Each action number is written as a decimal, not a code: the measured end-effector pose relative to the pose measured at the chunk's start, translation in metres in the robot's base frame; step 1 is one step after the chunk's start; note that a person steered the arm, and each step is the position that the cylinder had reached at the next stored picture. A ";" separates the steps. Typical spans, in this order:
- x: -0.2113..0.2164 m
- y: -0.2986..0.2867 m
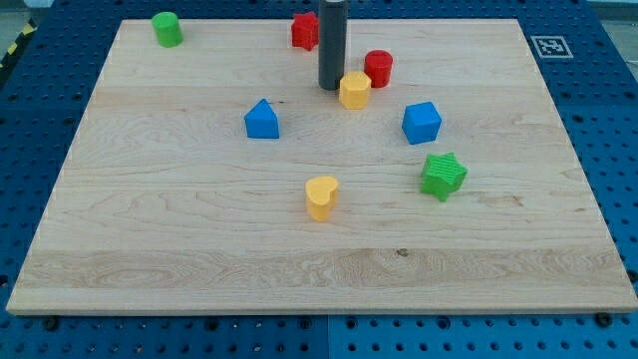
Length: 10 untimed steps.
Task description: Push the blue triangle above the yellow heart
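Observation:
The blue triangle (262, 120) sits left of the board's centre. The yellow heart (321, 196) lies below it and to its right, near the board's middle. My tip (330, 87) is at the lower end of the dark rod, near the view's top centre. It stands right of and above the blue triangle, apart from it. It is just left of a yellow hexagon-like block (354, 90), close to touching it.
A red cylinder (378, 68) stands right of the yellow block. A red block (305, 30) lies behind the rod at the top. A blue cube (421, 123) and a green star (443, 176) are on the right. A green cylinder (166, 29) is at top left.

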<state>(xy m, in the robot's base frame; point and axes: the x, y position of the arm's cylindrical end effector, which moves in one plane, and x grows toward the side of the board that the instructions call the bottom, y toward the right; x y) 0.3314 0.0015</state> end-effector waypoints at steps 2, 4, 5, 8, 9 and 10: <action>0.029 -0.037; 0.026 -0.117; 0.061 -0.105; 0.107 -0.044; 0.107 -0.023; 0.098 0.009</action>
<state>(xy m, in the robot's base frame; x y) 0.4295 0.0105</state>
